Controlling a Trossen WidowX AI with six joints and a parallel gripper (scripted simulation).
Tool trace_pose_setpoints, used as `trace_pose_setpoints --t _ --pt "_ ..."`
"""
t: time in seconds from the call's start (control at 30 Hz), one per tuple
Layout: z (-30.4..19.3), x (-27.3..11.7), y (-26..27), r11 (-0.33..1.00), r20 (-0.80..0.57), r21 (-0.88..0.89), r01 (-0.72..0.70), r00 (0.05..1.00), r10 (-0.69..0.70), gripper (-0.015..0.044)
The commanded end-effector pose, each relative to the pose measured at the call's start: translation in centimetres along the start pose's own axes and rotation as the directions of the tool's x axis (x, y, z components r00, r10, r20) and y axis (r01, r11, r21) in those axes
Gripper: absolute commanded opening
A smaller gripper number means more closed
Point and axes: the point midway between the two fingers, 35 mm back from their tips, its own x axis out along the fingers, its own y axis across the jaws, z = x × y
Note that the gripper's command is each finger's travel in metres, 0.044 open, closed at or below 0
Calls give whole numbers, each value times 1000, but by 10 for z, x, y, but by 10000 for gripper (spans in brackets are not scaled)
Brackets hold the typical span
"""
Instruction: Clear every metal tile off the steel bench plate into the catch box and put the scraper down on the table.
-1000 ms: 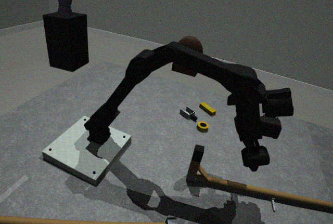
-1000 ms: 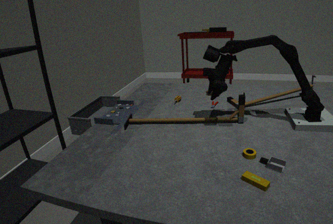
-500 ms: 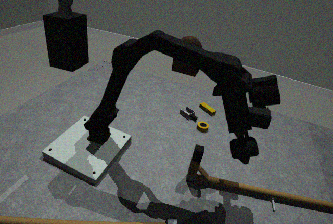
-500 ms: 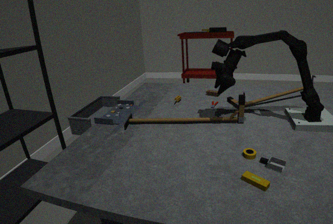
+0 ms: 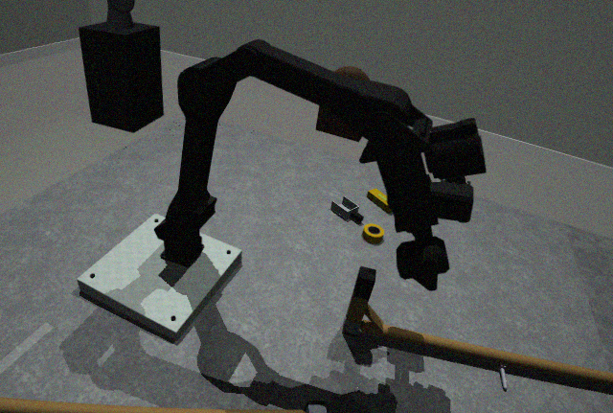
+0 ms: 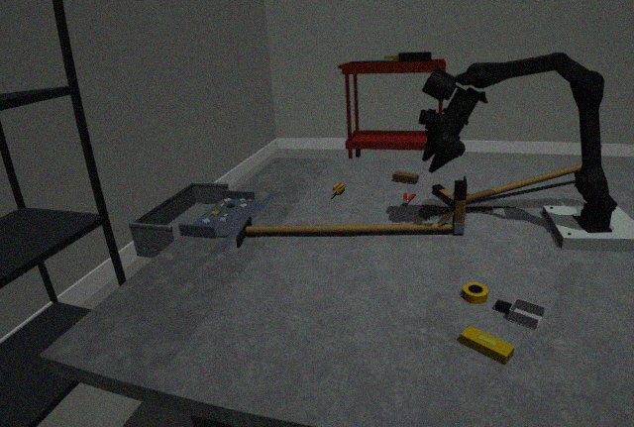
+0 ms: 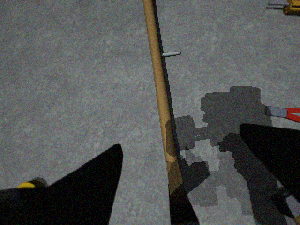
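The long scraper point(image 5: 460, 350) point(image 6: 333, 230) point(image 7: 157, 75) lies on the table, its dark blade point(image 6: 240, 233) just before the near end of the steel bench plate point(image 6: 197, 230). An upright dark-and-wood handle point(image 5: 358, 307) point(image 6: 459, 207) stands at its other end. Several small white and orange tiles point(image 6: 215, 212) are on the plate. The grey catch box point(image 6: 152, 240) adjoins the plate's far end; its inside is partly hidden. My gripper point(image 5: 423, 277) point(image 6: 429, 163) point(image 7: 179, 140) is open and empty, well above the table. In the wrist view the scraper's pole runs between the fingers, below them.
A second wooden pole point(image 5: 148, 404) point(image 6: 527, 181) lies behind the scraper's handle. Yellow tape point(image 5: 373, 233) point(image 6: 475, 293), a small grey metal bracket point(image 5: 345, 208) point(image 6: 526, 313) and a yellow bar point(image 6: 485, 344) lie to one side. Red-handled pliers point(image 6: 408, 199) point(image 7: 283, 112) and a brown block point(image 6: 404, 176) lie on the other.
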Motion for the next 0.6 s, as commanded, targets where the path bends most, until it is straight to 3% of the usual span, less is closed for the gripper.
trace_pose_setpoints --t 0.0,0.57 --pt "-9 -6 1 1000 8 -2 -5 1000 5 440" --pt "-44 -32 2 1000 63 19 -4 998 3 440"
